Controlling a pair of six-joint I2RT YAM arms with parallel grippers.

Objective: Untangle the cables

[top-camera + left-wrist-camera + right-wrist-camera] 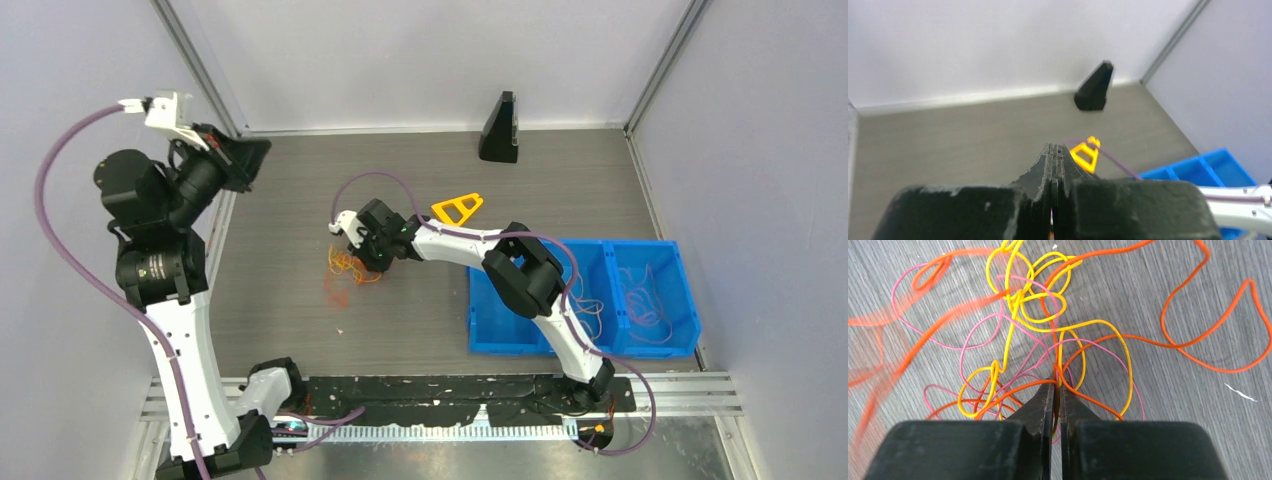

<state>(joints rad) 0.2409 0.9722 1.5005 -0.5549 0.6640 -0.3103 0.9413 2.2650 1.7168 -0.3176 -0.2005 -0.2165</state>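
Observation:
The cables (pixel 347 268) lie in a tangled heap of thin orange, yellow and pink strands on the grey table near its middle. In the right wrist view the tangle (pixel 1038 315) fills the frame, with a long orange loop (pixel 1218 325) spread to the right. My right gripper (pixel 370 262) is low over the heap, and in its wrist view (pixel 1055 382) it is shut on orange and yellow strands that run between its fingertips. My left gripper (pixel 245 160) is held high at the far left, away from the cables. Its wrist view (pixel 1054 147) shows it shut and empty.
A rigid yellow triangular frame (pixel 457 208) lies just beyond the right gripper; it also shows in the left wrist view (pixel 1086 153). A black wedge-shaped block (pixel 499 128) stands at the back wall. Two blue bins (pixel 620 295) sit at the right, holding pale cables.

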